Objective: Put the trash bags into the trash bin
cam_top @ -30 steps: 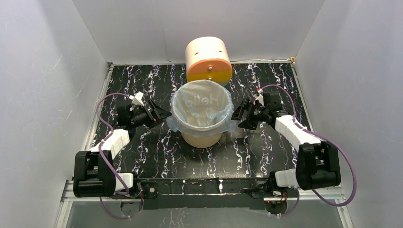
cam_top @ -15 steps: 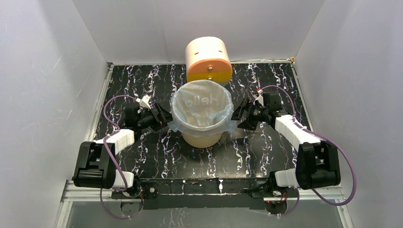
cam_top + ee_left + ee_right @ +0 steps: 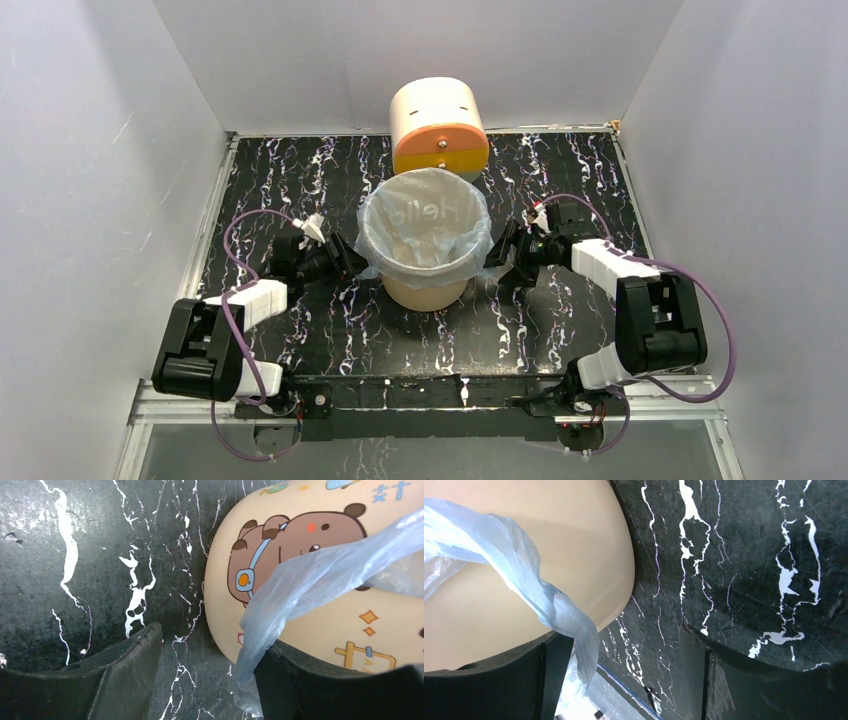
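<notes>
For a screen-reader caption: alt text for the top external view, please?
A pale-blue trash bag lines the beige trash bin at the centre of a black marbled table, its edge draped over the rim. The left tool and right tool flank the bin at the bag's hanging edge; a cream-and-orange cylinder stands behind.

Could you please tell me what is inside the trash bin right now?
The pale-blue trash bag lines the trash bin, its edge draped over the rim, with white lettering on its far side. The film hides the bin's inner wall and floor.
</notes>
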`<state>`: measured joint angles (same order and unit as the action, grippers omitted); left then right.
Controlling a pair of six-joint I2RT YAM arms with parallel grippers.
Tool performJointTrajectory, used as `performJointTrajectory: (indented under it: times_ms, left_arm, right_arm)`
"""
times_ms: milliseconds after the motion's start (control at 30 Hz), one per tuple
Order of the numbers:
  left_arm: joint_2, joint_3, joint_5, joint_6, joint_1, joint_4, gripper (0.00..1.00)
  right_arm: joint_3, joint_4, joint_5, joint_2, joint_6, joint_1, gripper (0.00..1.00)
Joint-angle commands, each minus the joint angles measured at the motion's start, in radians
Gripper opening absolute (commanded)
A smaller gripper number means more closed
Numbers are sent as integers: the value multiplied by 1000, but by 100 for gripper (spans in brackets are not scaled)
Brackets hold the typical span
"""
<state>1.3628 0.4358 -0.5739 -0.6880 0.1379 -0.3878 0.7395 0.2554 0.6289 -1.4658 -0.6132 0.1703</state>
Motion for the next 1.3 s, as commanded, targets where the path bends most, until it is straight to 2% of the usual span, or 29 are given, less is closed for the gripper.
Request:
performJointTrajectory:
  times_ms: [0, 100, 167, 233, 300, 400, 567, 700, 800, 1033, 1167, 1267]
  left_arm:
    - [-37, 56, 47, 101, 6, 119, 66]
    - [-84, 127, 63, 158, 6, 238, 70]
    - [-134, 158, 93, 176, 6, 298, 78]
    - [-176, 178, 130, 181, 5, 335, 88]
    - [-219, 185, 198, 185, 5, 367, 91]
    - [-296, 172, 314, 169, 5, 395, 92]
    - [-358, 199, 401, 173, 5, 499, 92]
    - [-378, 255, 603, 139, 6, 642, 93]
    - [-416, 284, 681, 165, 5, 706, 94]
    - [-523, 348, 751, 239, 5, 767, 95]
    - [-547, 422, 640, 342, 6, 782, 95]
    - [-540, 480, 638, 351, 5, 798, 95]
  right_arm:
    - [53, 63, -81, 56, 2, -4, 85]
    - [31, 58, -246, 225, -10, -4, 91]
    - [19, 54, -343, 327, -10, -5, 95]
    - [20, 68, -400, 406, 3, -5, 96]
    - [24, 78, -427, 443, 18, -5, 97]
    - [25, 88, -451, 476, 27, -5, 98]
    - [18, 90, -456, 515, 41, -6, 99]
    - [22, 88, -455, 559, 89, -6, 99]
    - [3, 62, -459, 599, 103, -5, 99]
    - [0, 16, -366, 634, 95, -6, 99]
    - [73, 87, -436, 630, 139, -6, 99]
    - [135, 138, -470, 634, 184, -4, 99]
